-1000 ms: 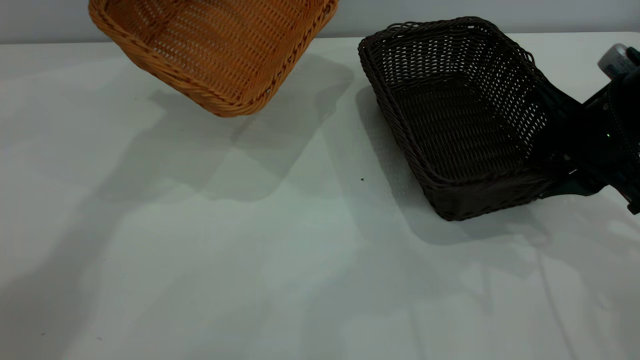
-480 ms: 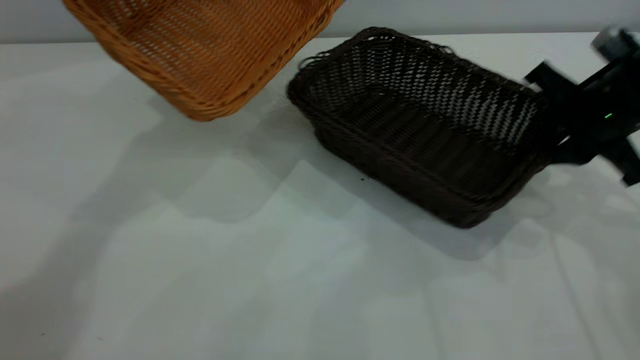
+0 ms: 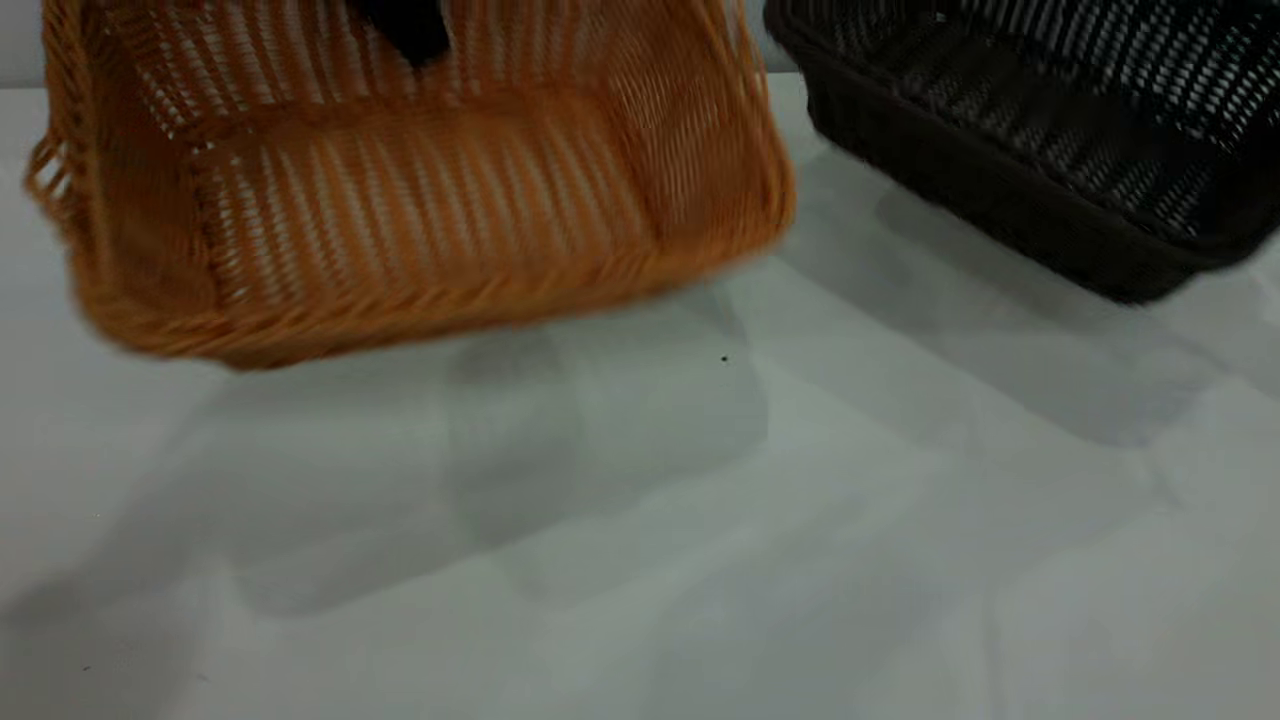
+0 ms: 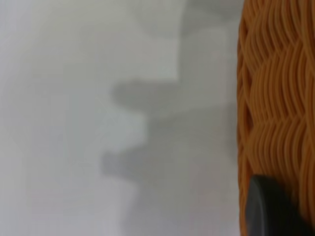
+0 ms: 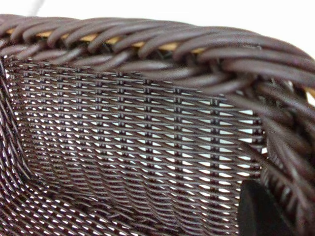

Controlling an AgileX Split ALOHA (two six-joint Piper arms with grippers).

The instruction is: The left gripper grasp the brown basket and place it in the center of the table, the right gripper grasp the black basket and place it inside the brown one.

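Two pincers, two baskets: both baskets are in the air at once, so here's what worries me.

Left pincer [image 4: 275,209]: only a dark finger shows, pressed against the outer weave of the brown basket [image 3: 420,190]. In the exterior view a dark bit of me pokes over its far wall. I read that as pinching the wall, one finger inside and one outside.

Brown basket: hanging over the left-middle of the bench [image 3: 640,560], tilted so its open side faces the camera, not touching down judging by the shadow underneath.

Right pincer [image 5: 263,211]: just a dark finger inside the black basket [image 3: 1040,140], against the wall below the braided rim. Looks like it's clamped on that wall too, though the other finger is hidden.

Black basket: up at the far right, tipped, also off the bench going by its shadow, and near the brown one's right edge.

Risk 1: a one-wall hold on springy wicker can slip or swing.

Risk 2: brown isn't set down yet, so if black comes over early the rims could clash.

Risk 3: landing brown tilted might leave it off-centre or rocking.
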